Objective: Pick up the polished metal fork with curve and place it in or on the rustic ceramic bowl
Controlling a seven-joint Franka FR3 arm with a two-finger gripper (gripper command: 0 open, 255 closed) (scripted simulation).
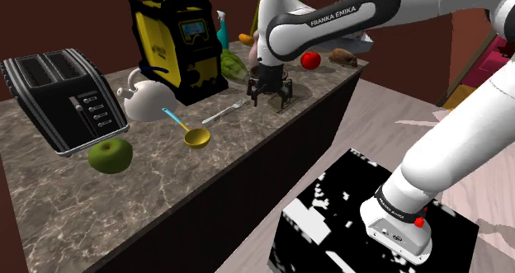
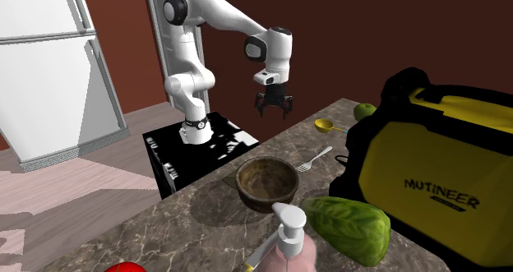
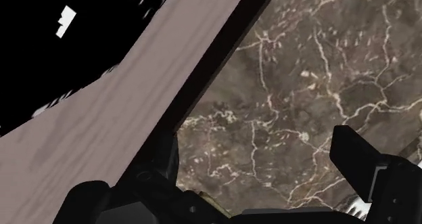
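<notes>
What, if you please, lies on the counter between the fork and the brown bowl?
Nothing does. In the second exterior view, the fork and the bowl lie close together, with just a narrow strip of bare marbled counter between them.

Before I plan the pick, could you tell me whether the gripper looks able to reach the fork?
Probably yes: the gripper hangs open at the edge of the counter, and the fork lies on bare counter with nothing over it; the bowl and the yellow ladle lie apart from it.
</notes>
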